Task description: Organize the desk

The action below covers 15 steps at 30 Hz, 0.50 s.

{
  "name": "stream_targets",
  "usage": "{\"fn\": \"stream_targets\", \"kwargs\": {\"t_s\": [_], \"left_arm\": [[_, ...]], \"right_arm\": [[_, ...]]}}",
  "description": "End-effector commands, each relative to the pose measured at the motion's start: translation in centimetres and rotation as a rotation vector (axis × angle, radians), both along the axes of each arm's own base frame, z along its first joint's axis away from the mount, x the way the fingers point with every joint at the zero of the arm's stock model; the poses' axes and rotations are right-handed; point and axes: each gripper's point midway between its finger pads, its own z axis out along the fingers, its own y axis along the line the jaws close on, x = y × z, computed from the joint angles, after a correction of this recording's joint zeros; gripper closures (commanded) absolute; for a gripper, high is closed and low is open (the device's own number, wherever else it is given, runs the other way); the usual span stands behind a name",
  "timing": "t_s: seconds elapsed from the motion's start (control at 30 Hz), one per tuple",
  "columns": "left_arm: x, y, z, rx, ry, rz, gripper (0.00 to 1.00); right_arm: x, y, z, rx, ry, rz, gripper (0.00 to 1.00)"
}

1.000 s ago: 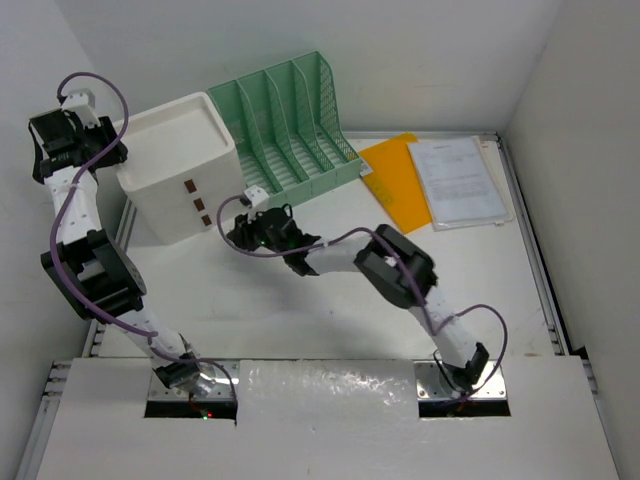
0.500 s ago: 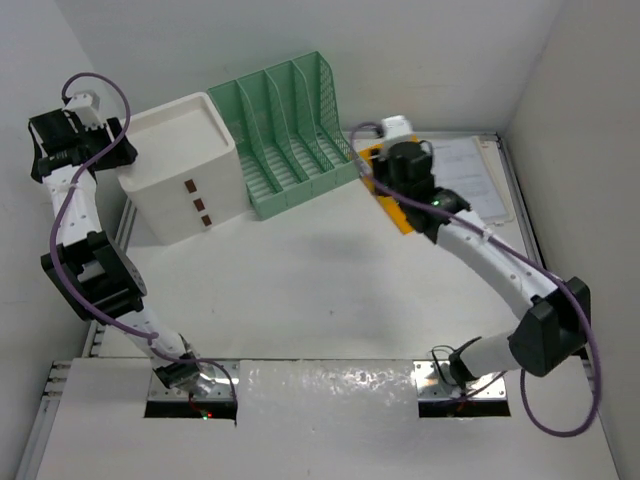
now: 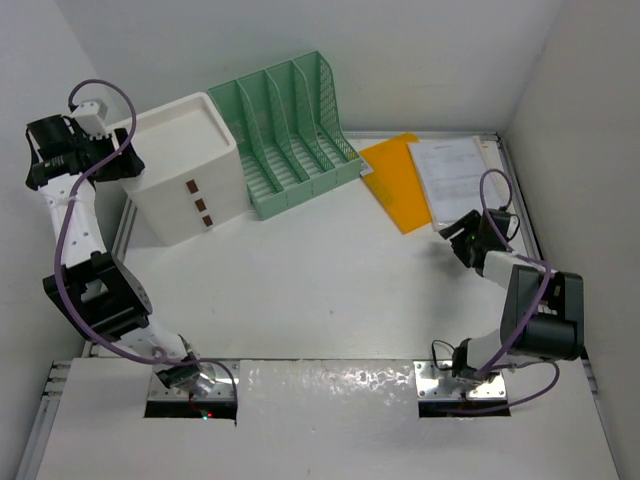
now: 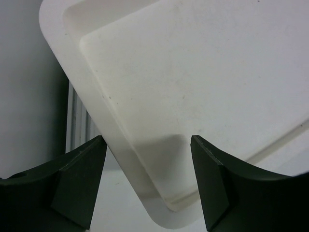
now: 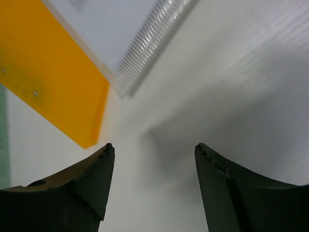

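The worktop (image 3: pixel 300 290), white and edged with metal rails, is seen filling the middle of the top view, with both arms bolted at its near edge and everything else set along its far side. A white box (image 3: pixel 180 165) with three small dark drawer pulls is stood at the far left, and a green rack (image 3: pixel 290 125) with slanted dividers is placed just beside it on the right. Further right an orange folder (image 3: pixel 395 180) is laid flat, and printed papers (image 3: pixel 458 180) in a clear ribbed sleeve are laid next to it, their edge overlapping the folder. The left claw (image 4: pixel 147 137) is held high at the far left, over the left corner of the box; its jaws are spread and nothing is gripped between them. In the left wrist view the rounded corner and the recessed top of the box are framed between the two dark fingers (image 4: pixel 79 183). The right claw (image 5: pixel 154 145) is held low on the right side, just near of the papers; its jaws are likewise spread and nothing is pinched. In its wrist view bare worktop is seen between the fingers, with the near corners of the folder and the sleeve beyond them.
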Motion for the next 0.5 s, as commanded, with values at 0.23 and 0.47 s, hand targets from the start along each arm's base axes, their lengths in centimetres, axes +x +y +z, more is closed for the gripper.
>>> {"fn": "stream_targets", "kwargs": {"t_s": [0.23,0.47], "left_arm": [[-1.4,-4.6,3.8,-0.03,-0.083,-0.137,0.32],[-1.4,-5.0,4.5,-0.017,-0.094,-0.134,0.31]], "right_arm": [[5.5,-2.8,-1.6,0.234,-0.203,-0.262,0.35],[7.2,-3.5,-3.0,0.305,-0.263,-0.353,0.38]]}}
